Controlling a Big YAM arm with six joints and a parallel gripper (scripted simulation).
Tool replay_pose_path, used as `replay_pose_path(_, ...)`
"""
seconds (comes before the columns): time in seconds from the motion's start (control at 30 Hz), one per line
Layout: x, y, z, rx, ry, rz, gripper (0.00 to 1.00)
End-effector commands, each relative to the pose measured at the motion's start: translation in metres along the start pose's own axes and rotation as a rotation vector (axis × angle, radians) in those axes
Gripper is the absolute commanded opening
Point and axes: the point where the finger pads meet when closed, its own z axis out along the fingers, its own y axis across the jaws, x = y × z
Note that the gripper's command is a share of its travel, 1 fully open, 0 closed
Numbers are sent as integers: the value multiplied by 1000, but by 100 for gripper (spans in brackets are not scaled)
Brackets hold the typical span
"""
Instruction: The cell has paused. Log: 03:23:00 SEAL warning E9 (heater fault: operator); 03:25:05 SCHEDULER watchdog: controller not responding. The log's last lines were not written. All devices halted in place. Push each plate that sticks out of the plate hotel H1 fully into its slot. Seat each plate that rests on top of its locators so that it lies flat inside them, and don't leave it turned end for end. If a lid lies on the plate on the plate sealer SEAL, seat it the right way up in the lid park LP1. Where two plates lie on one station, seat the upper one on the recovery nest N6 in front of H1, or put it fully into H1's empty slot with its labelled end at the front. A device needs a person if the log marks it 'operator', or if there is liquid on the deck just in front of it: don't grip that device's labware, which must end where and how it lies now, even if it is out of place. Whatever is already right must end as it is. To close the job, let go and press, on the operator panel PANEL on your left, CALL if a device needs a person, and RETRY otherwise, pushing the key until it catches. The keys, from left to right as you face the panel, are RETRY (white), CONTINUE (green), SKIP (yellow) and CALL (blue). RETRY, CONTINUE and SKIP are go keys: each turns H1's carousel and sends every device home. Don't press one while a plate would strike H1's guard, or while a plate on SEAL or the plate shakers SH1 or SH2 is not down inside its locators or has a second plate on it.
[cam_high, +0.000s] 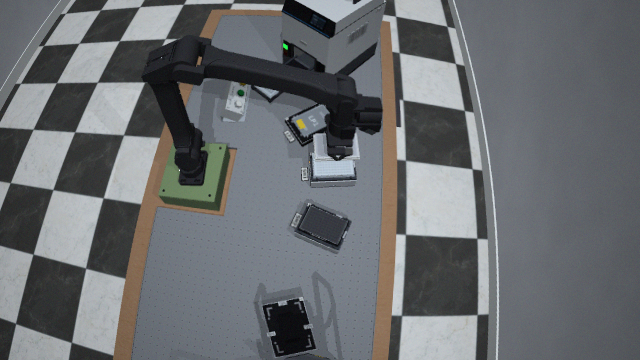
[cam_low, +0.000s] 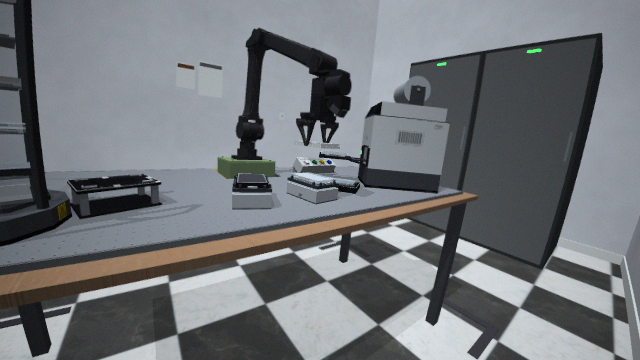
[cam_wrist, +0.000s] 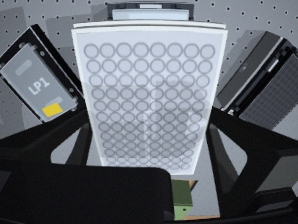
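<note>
My gripper (cam_high: 340, 152) hangs above a shaker that carries a white well plate (cam_high: 332, 172). Its fingers stand wide apart and are shut on the long sides of a translucent well plate (cam_wrist: 149, 90). That plate is held level, well above the white plate; it shows as a thin pale slab under the fingertips (cam_low: 316, 143). The lid park LP1 (cam_high: 307, 122), with its yellow mark, lies just behind and to the left (cam_wrist: 36, 86). The recovery nest N6 (cam_high: 290, 327) stands at the near end, in front of the hotel H1 (cam_low: 20, 125).
A second shaker with a dark plate (cam_high: 322, 226) stands in front of the first. The sealer SEAL (cam_high: 330, 27) is at the far end with its tray (cam_low: 337, 156) out. The operator panel (cam_high: 234, 100) sits near the arm's green base (cam_high: 195, 177).
</note>
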Motion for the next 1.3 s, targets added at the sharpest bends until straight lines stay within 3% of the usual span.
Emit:
replay_pose_path(0.0,-18,-6,-41,1,-66,1,84)
replay_pose_path(0.37,-17,-6,-71,1,-67,1,84)
replay_pose_path(0.43,-17,-6,-71,1,-67,1,84)
replay_pose_path(0.47,-18,-6,-58,0,-32,2,84)
replay_pose_path(0.6,-16,-6,-85,1,-67,1,84)
replay_pose_path(0.9,-14,-6,-108,1,-66,1,84)
replay_pose_path(1.03,-16,-6,-104,0,-45,1,84)
replay_pose_path(1.13,-13,-6,-122,1,-67,1,84)
replay_pose_path(1.27,-12,-6,-133,1,-68,1,84)
